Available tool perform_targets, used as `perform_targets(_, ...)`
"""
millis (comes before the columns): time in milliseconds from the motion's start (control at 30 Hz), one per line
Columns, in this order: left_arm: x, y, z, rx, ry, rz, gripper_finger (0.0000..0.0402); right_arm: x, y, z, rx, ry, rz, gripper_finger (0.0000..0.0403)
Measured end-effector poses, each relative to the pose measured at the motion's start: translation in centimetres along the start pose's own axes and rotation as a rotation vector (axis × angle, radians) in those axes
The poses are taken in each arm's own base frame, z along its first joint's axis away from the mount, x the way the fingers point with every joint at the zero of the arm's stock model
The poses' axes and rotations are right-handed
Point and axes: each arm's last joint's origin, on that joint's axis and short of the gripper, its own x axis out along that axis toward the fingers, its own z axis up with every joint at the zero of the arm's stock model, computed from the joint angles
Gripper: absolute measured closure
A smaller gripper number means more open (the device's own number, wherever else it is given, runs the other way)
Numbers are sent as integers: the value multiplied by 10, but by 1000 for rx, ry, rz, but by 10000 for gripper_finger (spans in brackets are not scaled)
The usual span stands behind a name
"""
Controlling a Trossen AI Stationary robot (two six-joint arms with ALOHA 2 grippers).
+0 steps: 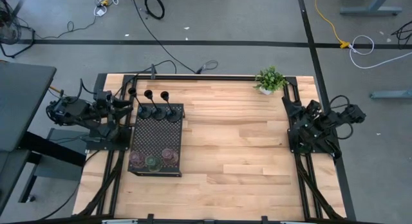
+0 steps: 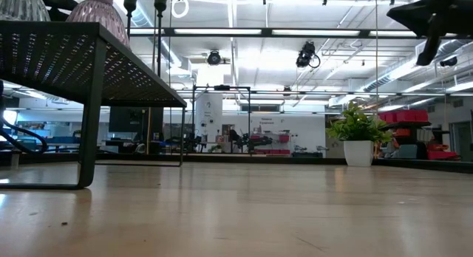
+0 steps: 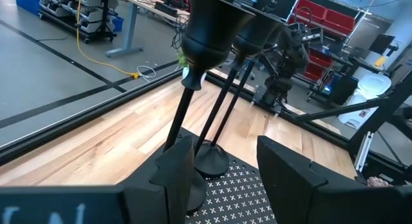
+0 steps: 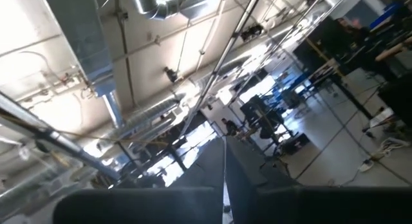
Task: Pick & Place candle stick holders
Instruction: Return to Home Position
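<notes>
Nothing can be read for certain — only cropped white lettering (image 3: 64, 214) on the left gripper (image 3: 222, 163) housing, lower left of the left wrist view, too cut off to make out.

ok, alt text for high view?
A black perforated tray at the wooden table's left holds three tall candle stick holders at one end, three small glass holders at the other. Left arm and right arm rest folded at the sides; potted plant at the far edge.

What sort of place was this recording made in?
Probably a robotics lab or workshop in an open industrial hall. Strip lights hang from an exposed ceiling, red storage bins sit on racks, and a yellow cable trails over the taped grey floor beside the wooden table.
</notes>
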Motion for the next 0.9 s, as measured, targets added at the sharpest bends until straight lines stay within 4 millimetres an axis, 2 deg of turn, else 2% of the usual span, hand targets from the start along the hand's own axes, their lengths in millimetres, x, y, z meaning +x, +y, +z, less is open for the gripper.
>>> perform_targets(900,0,0,0,0,0,1,229,7,-17,11,-112,-181,-200,389)
